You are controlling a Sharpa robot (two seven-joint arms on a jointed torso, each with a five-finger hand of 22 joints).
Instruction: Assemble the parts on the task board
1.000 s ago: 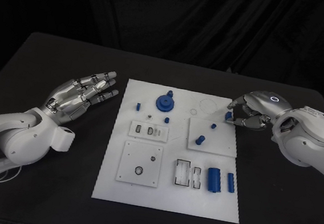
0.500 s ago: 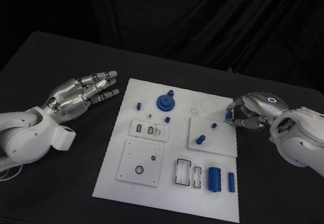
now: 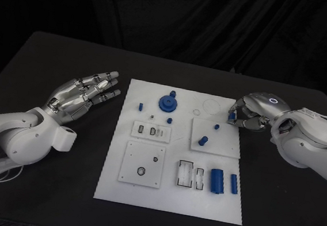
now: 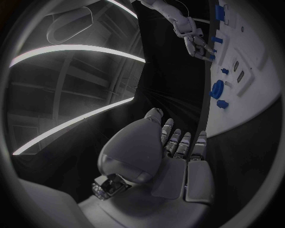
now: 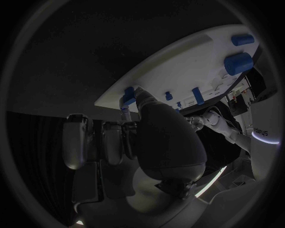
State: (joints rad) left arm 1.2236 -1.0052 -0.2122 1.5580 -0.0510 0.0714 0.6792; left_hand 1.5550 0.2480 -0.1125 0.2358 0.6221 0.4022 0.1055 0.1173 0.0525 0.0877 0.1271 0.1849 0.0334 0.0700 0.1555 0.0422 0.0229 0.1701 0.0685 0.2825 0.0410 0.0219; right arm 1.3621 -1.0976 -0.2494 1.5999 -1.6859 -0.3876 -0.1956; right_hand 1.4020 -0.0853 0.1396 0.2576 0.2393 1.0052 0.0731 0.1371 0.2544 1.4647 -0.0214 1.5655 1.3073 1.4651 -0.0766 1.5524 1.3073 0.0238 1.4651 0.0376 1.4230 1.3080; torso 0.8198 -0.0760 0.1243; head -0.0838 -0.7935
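The white task board [image 3: 169, 195] lies mid-table. My right hand [image 3: 250, 114] hovers at its far right edge and pinches a small blue part [image 3: 231, 117] between thumb and a finger; the right wrist view shows that part [image 5: 128, 97] at the fingertips, just over the board's edge [image 5: 178, 71]. My left hand [image 3: 82, 96] is held open to the left of the board, fingers straight and spread, holding nothing. On the board are a round blue gear [image 3: 167, 101], small blue pegs [image 3: 140, 107] [image 3: 203, 140], a blue cylinder [image 3: 217, 181] and a slim blue bar [image 3: 233, 184].
White inset plates with slots sit on the board, a square one [image 3: 142, 165] at the near left and a raised one [image 3: 214, 137] under the right-hand peg. Black table [image 3: 282, 213] surrounds the board, with dark curtain behind.
My right hand has edged slightly to the left, still with the small blue part in it. My left hand has stayed put.
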